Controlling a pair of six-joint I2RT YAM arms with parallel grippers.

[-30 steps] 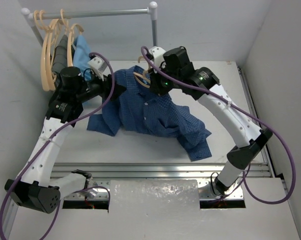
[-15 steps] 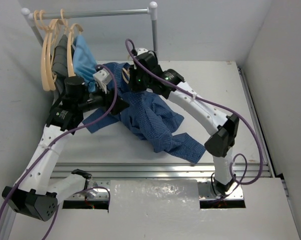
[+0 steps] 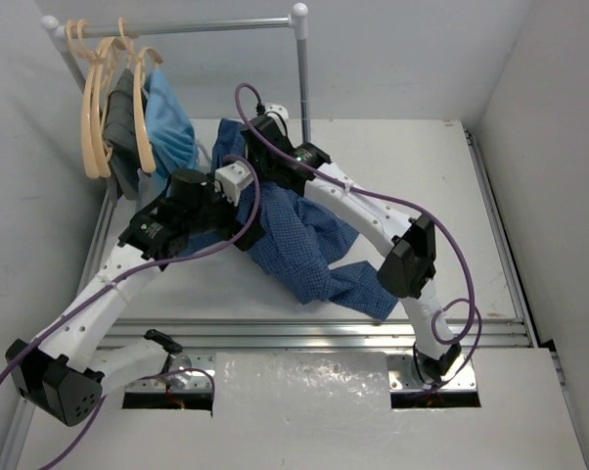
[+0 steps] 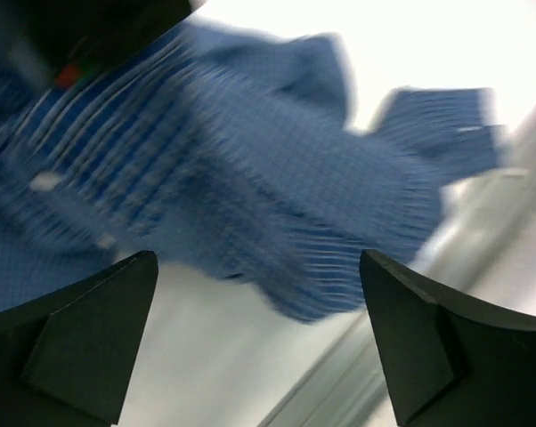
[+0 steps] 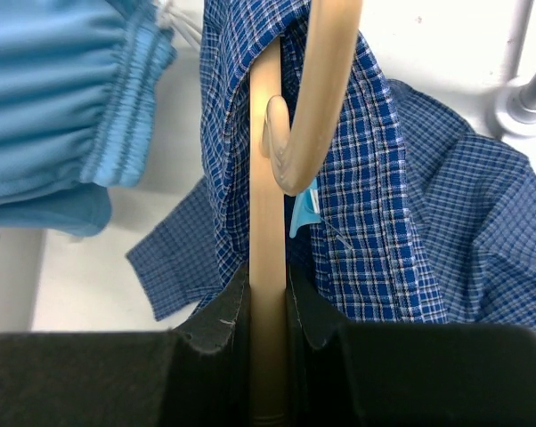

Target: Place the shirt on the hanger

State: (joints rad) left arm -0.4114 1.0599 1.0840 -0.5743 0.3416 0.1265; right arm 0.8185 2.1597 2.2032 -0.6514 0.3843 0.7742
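The dark blue checked shirt (image 3: 309,245) hangs bunched from the back of the table down toward the front; its collar area fills the right wrist view (image 5: 375,196). My right gripper (image 3: 258,137) (image 5: 268,298) is shut on the pale tan hanger (image 5: 266,178), whose bar runs up inside the collar, with the hook curving above. My left gripper (image 3: 250,220) (image 4: 259,338) is open just left of the shirt, its fingers (image 4: 81,338) wide apart with nothing between them. The blurred shirt (image 4: 250,178) lies beyond them.
A clothes rail with a white upright post (image 3: 301,69) stands at the back left. It carries several spare hangers (image 3: 97,98), a dark grey garment (image 3: 123,117) and a light-blue garment (image 3: 167,122) (image 5: 54,89). A metal rail (image 3: 304,328) runs along the table's front.
My right gripper has carried the hanger and shirt left toward the rail. My left gripper has opened, let go of the shirt and moved lower.
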